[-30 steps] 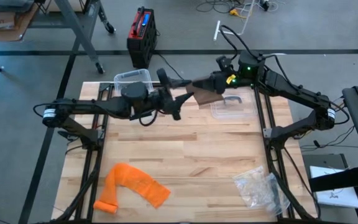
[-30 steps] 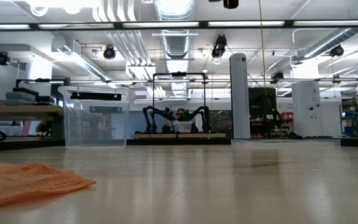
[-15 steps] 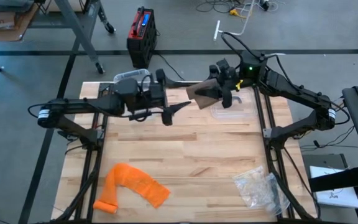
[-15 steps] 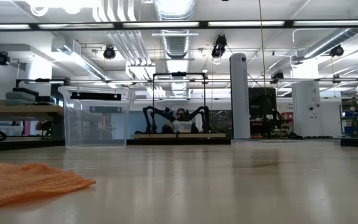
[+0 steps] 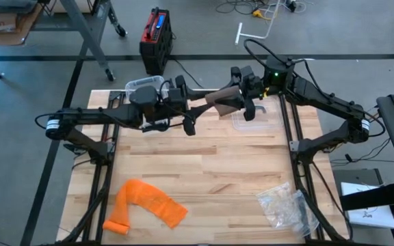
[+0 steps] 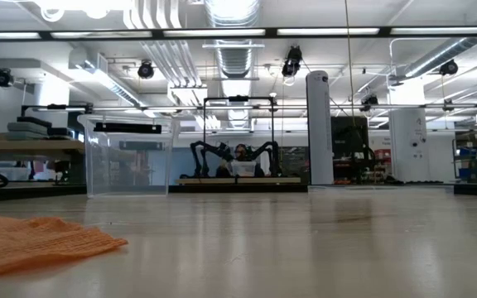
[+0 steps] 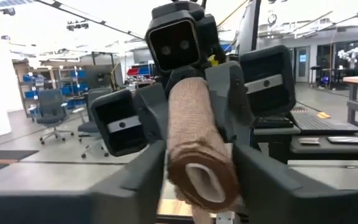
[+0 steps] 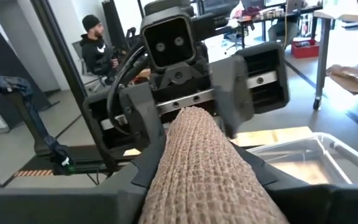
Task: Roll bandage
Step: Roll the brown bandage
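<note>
A: What is seen to differ from the earlier frames?

B: The left gripper (image 5: pixel 195 108) is now closing by the brown rolled bandage (image 5: pixel 219 101), near which it has stayed. The bandage is clamped at one end by the right gripper (image 5: pixel 240 98); the left gripper's fingers (image 7: pixel 135 177) are seen on either side of the other end, but whether they are clenched on it cannot be told.

A: What lies around them?

B: The bandage is held in the air over the far edge of the wooden table (image 5: pixel 204 178). A clear box (image 5: pixel 144 86) stands at the far left corner and a clear lid (image 5: pixel 255 117) under the right gripper. An orange net (image 5: pixel 146 203) lies near the front left corner, a clear plastic bag (image 5: pixel 286 205) near the front right.

A: And the arms?

B: Both are stretched inward from the sides, meeting nose to nose.
</note>
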